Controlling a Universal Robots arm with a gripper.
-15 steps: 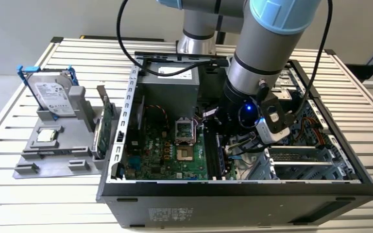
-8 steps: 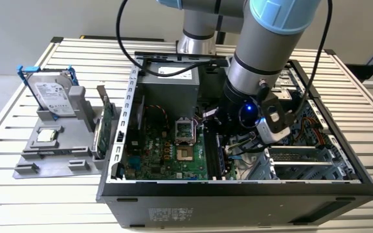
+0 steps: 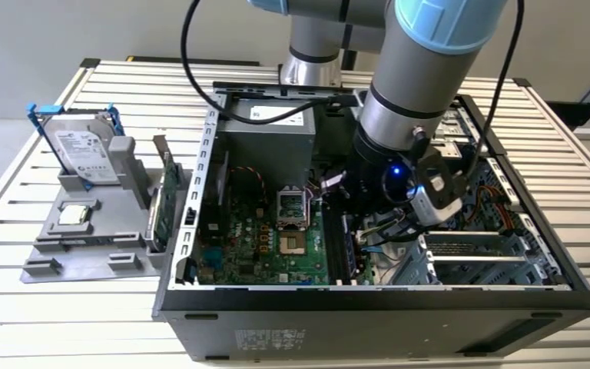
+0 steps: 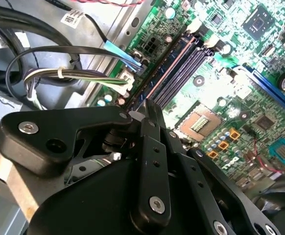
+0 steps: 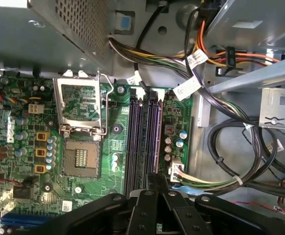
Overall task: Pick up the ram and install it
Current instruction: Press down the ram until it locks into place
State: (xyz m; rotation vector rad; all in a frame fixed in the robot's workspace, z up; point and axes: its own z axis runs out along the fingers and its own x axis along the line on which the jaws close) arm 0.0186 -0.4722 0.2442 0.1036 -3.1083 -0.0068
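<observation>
- Reaching down into the open computer case on the slatted table, my arm hangs over the motherboard.
- Crowding the side of the board are black cables. A white plug with coloured wires sits just beside the memory slots.
- In the second wrist view a flat blue-tipped cable ends close to the near slot.
- The open processor socket lies on the slots' other side, apart from them.
- Outside the case, at the exterior view's left, a grey holder carries a hard drive and an upright green card.
- My tool is narrow, its fingers drawn close on the ram.
- The ram stands on edge and runs out from the fingertips, lined up along the slots; I cannot tell whether it is seated.
</observation>
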